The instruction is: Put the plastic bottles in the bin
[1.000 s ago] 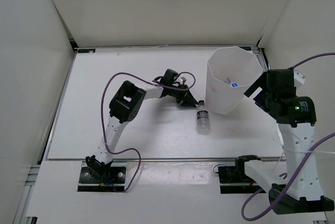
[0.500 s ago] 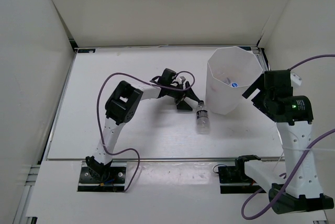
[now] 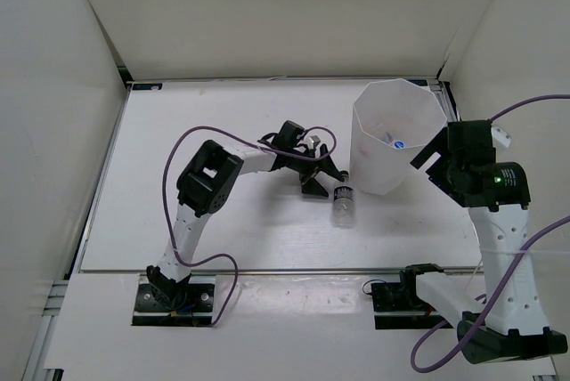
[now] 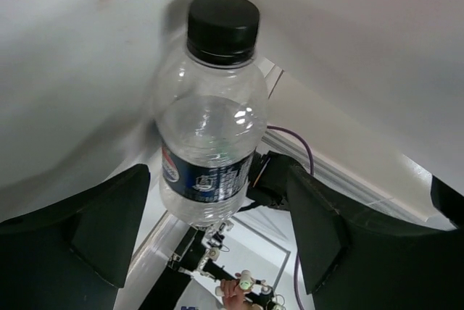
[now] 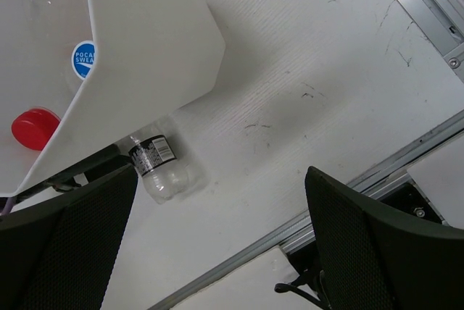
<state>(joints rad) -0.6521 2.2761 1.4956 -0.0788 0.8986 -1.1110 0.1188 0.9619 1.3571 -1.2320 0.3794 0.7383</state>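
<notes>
Reach favours the left gripper (image 3: 321, 178). It sits just up and left of the black cap (image 4: 223, 26) of the only bottle (image 3: 343, 206) seen lying on the table (image 3: 223, 230), just below the foot of the bin (image 3: 381, 167) at mid-frame in the overhead view. The bottle's long axis runs nearly up and down that frame, cap end uppermost. The right gripper (image 3: 429, 157) hangs at the bin's right side, with the bin in between. Both grippers stand spread and empty. In the left wrist view the fingers (image 4: 109, 227) flank the bottle from the lower corners, clear of it. Closing across the body looks like the next need.
</notes>
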